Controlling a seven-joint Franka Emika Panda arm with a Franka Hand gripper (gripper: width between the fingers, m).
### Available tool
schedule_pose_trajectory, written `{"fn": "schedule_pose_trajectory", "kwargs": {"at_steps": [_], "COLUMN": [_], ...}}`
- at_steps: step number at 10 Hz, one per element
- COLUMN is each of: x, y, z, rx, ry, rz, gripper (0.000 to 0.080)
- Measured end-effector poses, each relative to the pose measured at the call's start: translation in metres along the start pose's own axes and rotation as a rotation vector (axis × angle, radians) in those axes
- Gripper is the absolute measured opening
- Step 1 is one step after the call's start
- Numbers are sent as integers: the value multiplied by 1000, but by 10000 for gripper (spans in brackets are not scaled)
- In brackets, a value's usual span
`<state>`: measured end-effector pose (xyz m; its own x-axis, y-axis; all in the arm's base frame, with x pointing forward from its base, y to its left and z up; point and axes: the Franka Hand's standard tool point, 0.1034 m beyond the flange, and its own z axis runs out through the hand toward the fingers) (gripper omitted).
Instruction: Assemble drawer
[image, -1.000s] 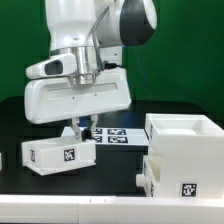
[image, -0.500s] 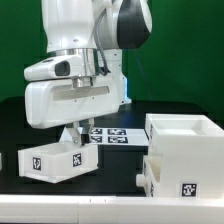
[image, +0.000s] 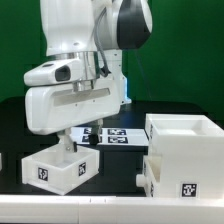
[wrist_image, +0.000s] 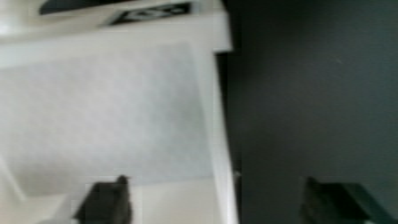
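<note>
Towering over the black table (image: 118, 168), the arm (image: 78, 70) leans down well to the exterior view's left of the casing (image: 190, 140). It is placed there to work on the loose tray rather than the body of the drawer.

Casing: tall, upright and white, at the exterior view's right edge, with a tag low on its front. It is untouched and seems parked as the target a tray has to go into.

Tray (image: 52, 168): well apart from the casing on the exterior view's left. It is open-topped, tag facing the camera, and looks turned at an angle to the casing. Whether it sits flat on the table is hard to tell.

Marker board (image: 112, 136): flat on the table behind, between tray and casing, playing no part.

Gripper (image: 67, 142): directly over the tray on the side nearer the casing. In the wrist view the gripper (wrist_image: 217, 200) is partly open. One of its fingers (wrist_image: 107, 202) is over the tray (wrist_image: 107, 100) floor and the other is outside it. The side wall runs between them unclamped, so nothing is held.

Judgement: straddling the wall suits pinching it to lift or drag the tray toward the casing. The tray's angle would need squaring first or it could jam.
</note>
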<state>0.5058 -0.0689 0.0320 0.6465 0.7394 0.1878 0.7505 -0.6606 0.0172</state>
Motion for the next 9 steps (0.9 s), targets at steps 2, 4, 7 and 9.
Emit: {"fn": "schedule_pose_trajectory", "kwargs": {"at_steps": [2,4,7,9], "x": [-11,-24,-27,-27], "y": [-2,-2,-4,-4], "z": [14,21,22,22], "rx": [11,23,25,25], "ry": [-2,-7,-9,-9], "rz": [4,30,36,36], "gripper": [615,643,649,615]}}
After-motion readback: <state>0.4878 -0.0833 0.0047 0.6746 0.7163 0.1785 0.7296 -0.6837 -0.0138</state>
